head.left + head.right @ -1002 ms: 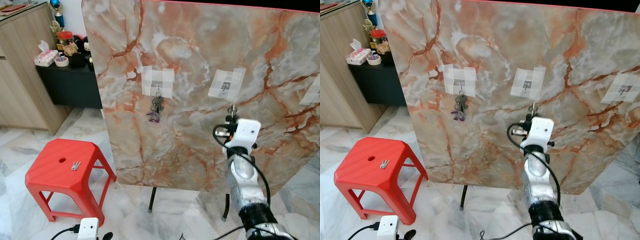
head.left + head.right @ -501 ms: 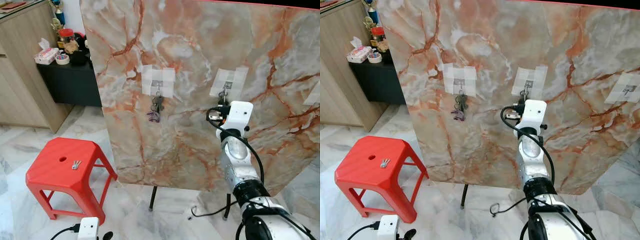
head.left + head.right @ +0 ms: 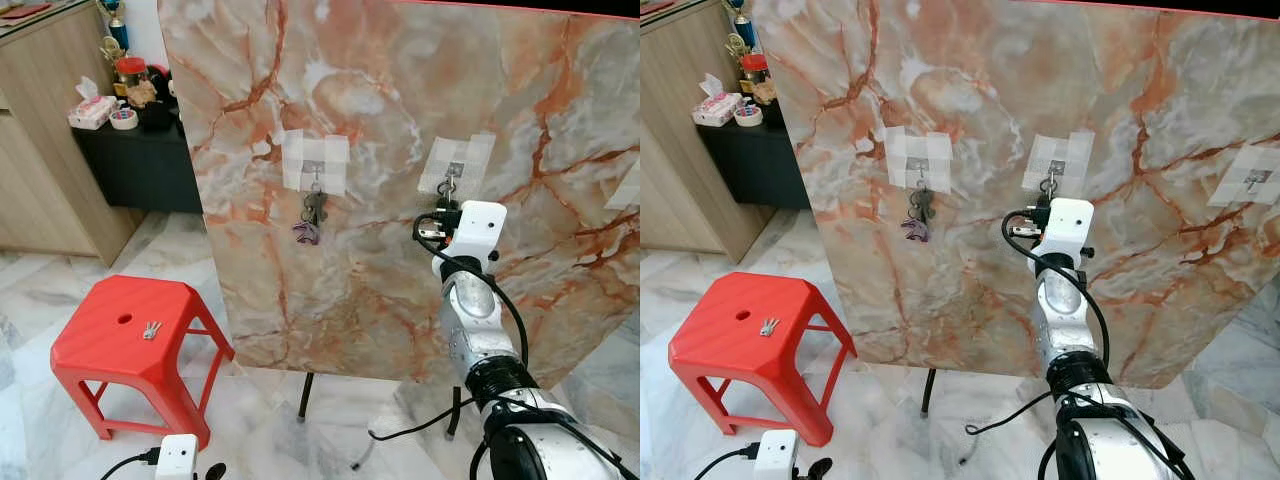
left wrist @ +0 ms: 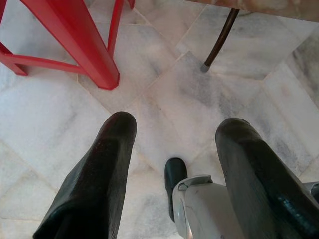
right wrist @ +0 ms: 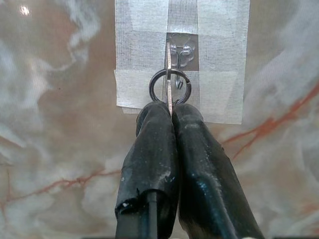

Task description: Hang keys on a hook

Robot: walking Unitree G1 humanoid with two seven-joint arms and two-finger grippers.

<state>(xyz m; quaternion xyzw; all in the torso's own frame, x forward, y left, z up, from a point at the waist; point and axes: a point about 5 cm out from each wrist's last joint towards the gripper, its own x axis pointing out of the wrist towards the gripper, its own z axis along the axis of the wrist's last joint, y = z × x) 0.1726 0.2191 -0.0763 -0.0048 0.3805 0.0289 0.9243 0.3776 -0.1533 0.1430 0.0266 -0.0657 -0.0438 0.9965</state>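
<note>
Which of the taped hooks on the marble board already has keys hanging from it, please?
The leftmost hook: a bunch of keys dangles there. The right tool holds a key ring at the middle hook.

My right gripper [image 5: 170, 112] is up at the board [image 3: 380, 120], just under the middle hook [image 5: 178, 50]. It pinches a key ring [image 5: 169, 85] right at that hook. Left of it, keys [image 3: 312, 218] hang on another hook. Far lower left, a stool [image 3: 125, 340] has keys on top [image 3: 151, 330]. My left gripper [image 4: 172, 144] hangs near the floor [image 4: 164, 94].
</note>
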